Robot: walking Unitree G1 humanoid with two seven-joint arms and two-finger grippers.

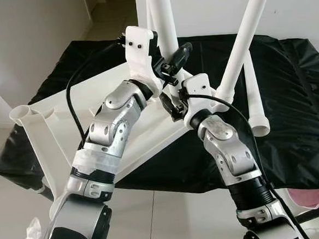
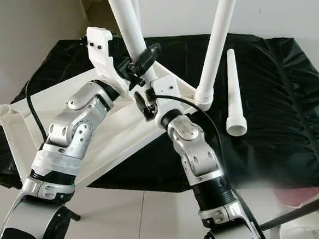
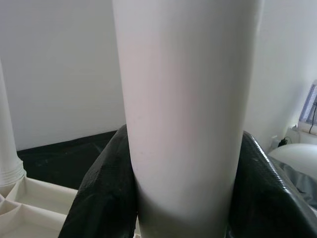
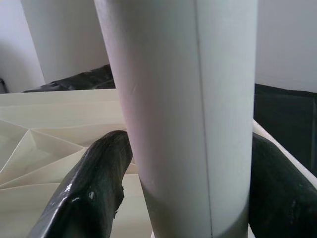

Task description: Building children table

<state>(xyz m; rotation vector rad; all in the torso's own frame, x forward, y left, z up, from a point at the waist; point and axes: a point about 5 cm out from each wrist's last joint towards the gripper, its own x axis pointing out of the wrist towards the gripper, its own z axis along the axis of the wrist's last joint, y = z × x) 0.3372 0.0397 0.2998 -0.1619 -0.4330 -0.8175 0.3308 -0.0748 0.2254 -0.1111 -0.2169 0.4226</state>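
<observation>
Black sheet (image 1: 290,116); both grippers' fingers (image 3: 104,193) clasp table leg (image 3: 188,114).

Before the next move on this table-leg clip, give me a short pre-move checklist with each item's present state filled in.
1. Left tool clamped on the table leg: ok, black fingers flank the tube on both sides.
2. Right tool on the same leg, lower down: ok, both fingers bracket it.
3. Leg fully seated in its socket: cannot tell, the arms hide its base.
4. Second leg standing in its corner of the upturned tabletop: ok.
5. Spare leg lying loose on the black sheet, apart from both arms: ok.
6. Empty corner socket open for a remaining leg: ok.
</observation>
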